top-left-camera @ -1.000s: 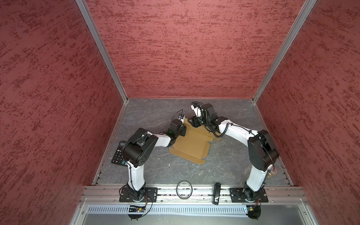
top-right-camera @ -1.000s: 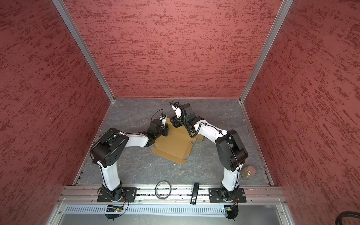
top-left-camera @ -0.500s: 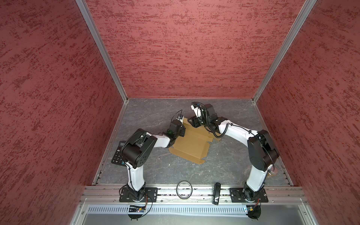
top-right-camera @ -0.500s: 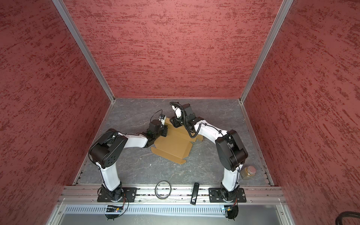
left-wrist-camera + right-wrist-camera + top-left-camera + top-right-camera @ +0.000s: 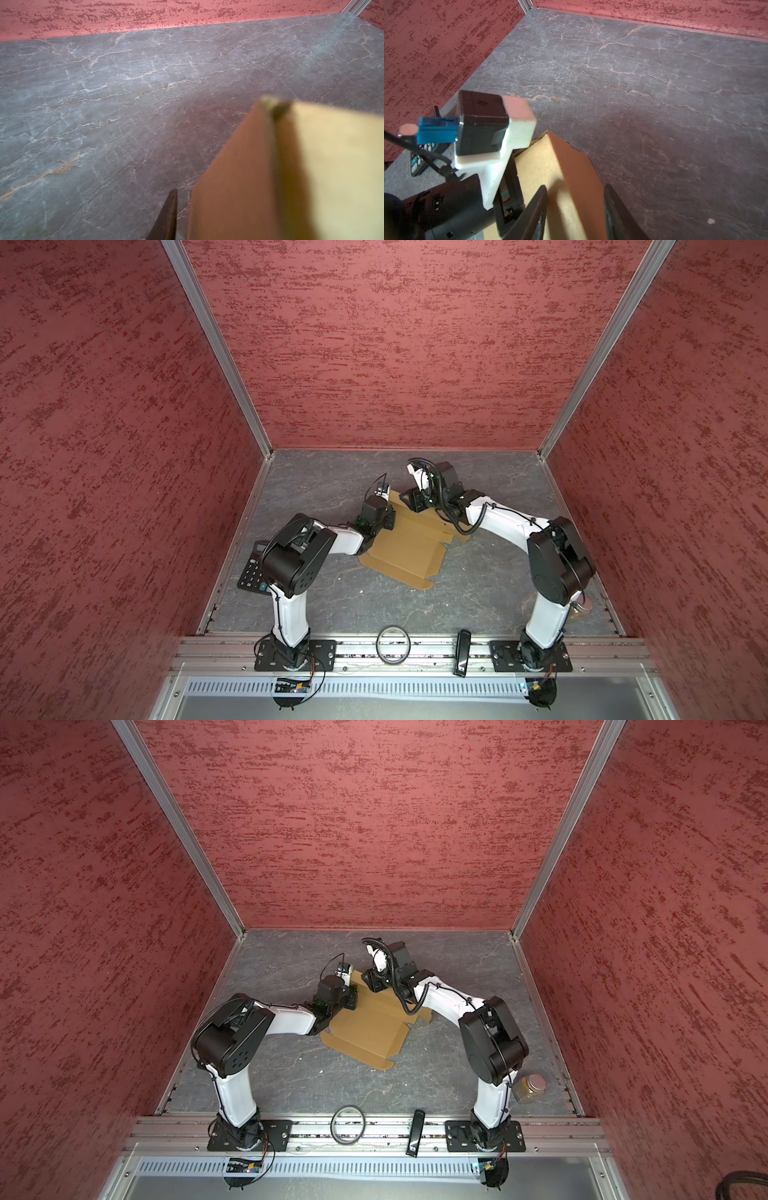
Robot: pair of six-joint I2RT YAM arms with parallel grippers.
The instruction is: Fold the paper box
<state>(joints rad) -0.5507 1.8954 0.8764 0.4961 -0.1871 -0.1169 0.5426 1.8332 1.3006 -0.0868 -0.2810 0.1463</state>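
The paper box (image 5: 409, 549) (image 5: 370, 1029) is a tan cardboard sheet lying mostly flat mid-table, with flaps along its far edge standing up. My left gripper (image 5: 386, 516) (image 5: 351, 996) is at its far left corner. In the left wrist view one dark finger (image 5: 169, 214) shows just beside a raised flap (image 5: 291, 176), and the other finger is hidden behind it. My right gripper (image 5: 411, 502) (image 5: 576, 207) straddles a raised flap (image 5: 577, 176) at the far edge. It is open, with a gap on one side of the flap.
A black calculator (image 5: 254, 568) lies by the left wall, partly under the left arm. A jar (image 5: 530, 1088) stands near the right arm's base. A ring (image 5: 393, 644) and a black bar (image 5: 462, 651) rest on the front rail. Red walls enclose the table.
Both grippers stay at the sheet's far edge. The left arm's elbow has barely moved.
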